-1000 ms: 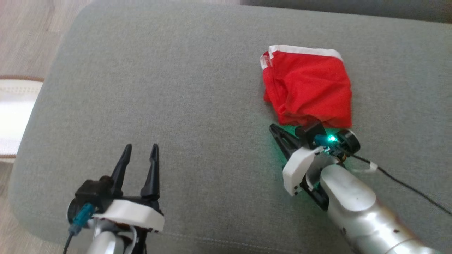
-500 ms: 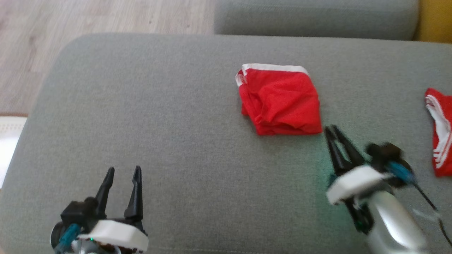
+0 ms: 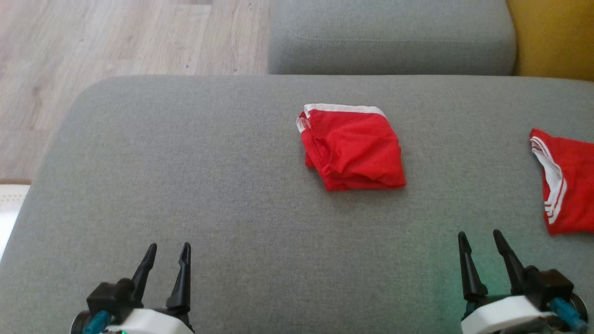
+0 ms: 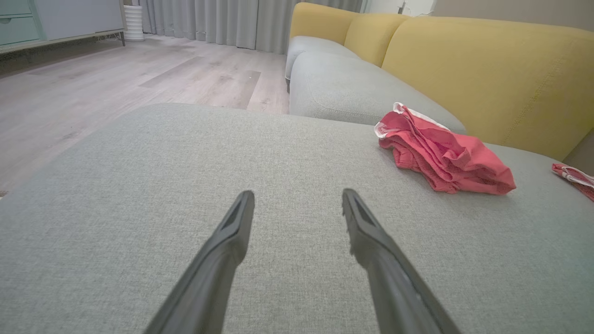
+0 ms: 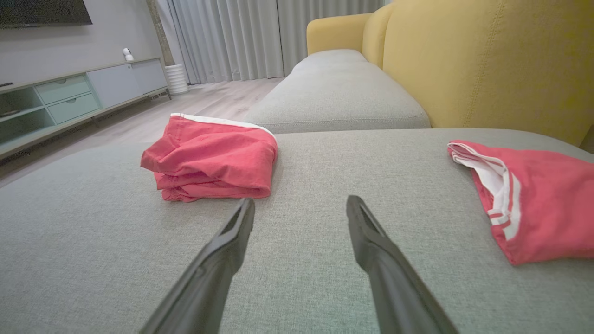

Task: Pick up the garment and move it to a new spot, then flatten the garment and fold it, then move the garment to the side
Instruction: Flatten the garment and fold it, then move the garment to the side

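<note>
A folded red garment (image 3: 351,148) with a white waistband lies just right of centre in the head view, on a grey sofa cushion (image 3: 185,195). The left end effector (image 3: 169,246) sits at the lower left and the right end effector (image 3: 478,233) at the lower right, fingers spread (both well apart from the cloth). A second red garment (image 3: 564,181), white-striped, lies at the right edge.

Red garment (image 3: 352,148) (white band), grey cushion (image 3: 185,185).
</note>
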### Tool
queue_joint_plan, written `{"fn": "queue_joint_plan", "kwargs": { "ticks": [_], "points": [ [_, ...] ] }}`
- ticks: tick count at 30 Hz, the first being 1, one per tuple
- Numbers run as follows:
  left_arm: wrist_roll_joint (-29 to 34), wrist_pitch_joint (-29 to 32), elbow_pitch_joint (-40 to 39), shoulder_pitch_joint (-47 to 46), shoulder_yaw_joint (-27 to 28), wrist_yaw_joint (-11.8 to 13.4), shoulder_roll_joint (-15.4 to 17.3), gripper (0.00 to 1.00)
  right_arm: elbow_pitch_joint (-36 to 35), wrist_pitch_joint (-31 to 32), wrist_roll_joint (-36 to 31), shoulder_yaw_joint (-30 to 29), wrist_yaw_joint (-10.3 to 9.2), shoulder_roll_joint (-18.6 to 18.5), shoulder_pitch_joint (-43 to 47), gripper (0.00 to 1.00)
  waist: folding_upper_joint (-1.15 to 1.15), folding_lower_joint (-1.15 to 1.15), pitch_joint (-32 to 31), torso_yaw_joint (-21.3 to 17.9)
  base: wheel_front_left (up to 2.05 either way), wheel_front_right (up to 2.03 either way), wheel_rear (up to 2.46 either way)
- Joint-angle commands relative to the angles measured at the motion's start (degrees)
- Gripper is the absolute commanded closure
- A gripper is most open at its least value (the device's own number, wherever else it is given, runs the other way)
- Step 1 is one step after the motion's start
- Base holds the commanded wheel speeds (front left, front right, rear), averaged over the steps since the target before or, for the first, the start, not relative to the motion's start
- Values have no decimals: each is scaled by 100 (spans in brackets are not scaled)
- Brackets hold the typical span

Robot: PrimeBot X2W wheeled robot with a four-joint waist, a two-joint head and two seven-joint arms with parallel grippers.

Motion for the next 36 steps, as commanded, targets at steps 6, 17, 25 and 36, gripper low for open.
{"fn": "queue_joint_plan", "kwargs": {
  "ticks": [6,17,25,36],
  "points": [
    [59,-70,-135,-104,190,-34,70,0,-222,-77,-121,31,-5,56,-15,0,0,0,-61,-15,0,0,0],
    [32,-70,-136,-122,102,-40,90,0,-136,-77,-99,-59,-5,159,-53,0,0,0,1,-49,0,0,0],
    [-10,-70,-231,-330,-43,-41,85,0,-82,372,589,-32,-5,209,-830,0,0,0,457,43,0,0,0],
    [-60,-70,-100,-935,-545,-41,30,0,726,2384,1275,-526,-5,224,-3019,0,0,0,1238,606,0,0,0]
  ]
}}
